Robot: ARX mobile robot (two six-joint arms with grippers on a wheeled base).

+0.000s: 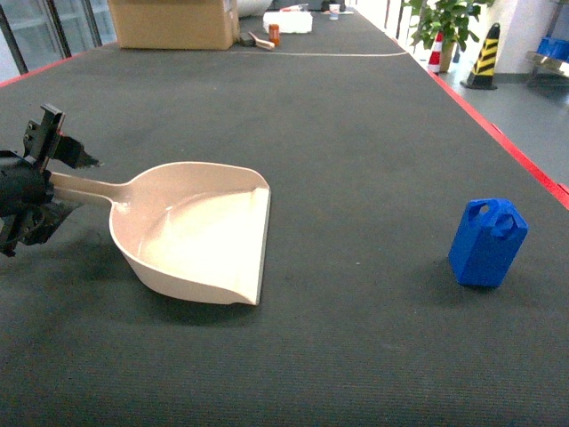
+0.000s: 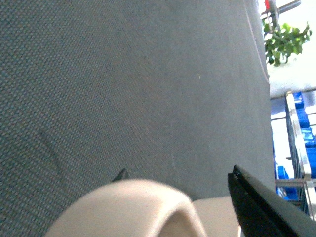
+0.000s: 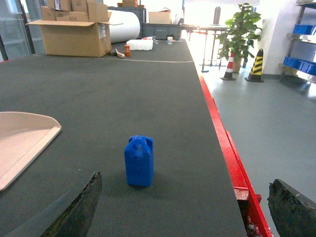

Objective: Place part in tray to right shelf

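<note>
1. The left gripper (image 1: 62, 182) is closing on the pale beige dustpan-shaped tray (image 1: 200, 236) by its handle.
2. The right gripper (image 3: 182, 205), jaws wide, should centre over the upright small blue jerrycan-shaped part (image 3: 139, 161), well apart from the tray.

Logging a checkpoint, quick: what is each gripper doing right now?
Left gripper: closing on the tray handle.
Right gripper: open, holding nothing; the part stands ahead of it.
</note>
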